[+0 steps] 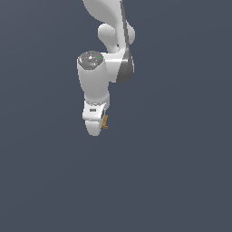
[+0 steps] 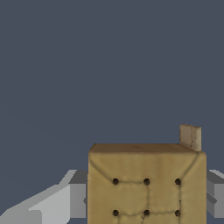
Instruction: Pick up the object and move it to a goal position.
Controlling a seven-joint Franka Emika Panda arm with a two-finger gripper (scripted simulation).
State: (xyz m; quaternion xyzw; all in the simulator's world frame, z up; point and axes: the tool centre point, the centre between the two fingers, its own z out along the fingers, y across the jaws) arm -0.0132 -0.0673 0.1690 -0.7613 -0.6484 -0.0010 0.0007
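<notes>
Block held in your pincer

Your pincer [image 1: 100, 123] grips the tan block [image 2: 146, 183] between its grey fingers [image 2: 78, 200]; the block's padded face shows dark dots, and you'll find no readable writing or label anywhere on it.

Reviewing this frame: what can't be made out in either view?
- Exterior view: the block is a tiny tan sliver, mostly hidden behind the gripper; its shape and marks are unreadable.
- Exterior view: the fingertips are hidden by the hand's body.
- Wrist view: the block is cut off by the picture's edge.
- Neither view shows any goal marker.
</notes>
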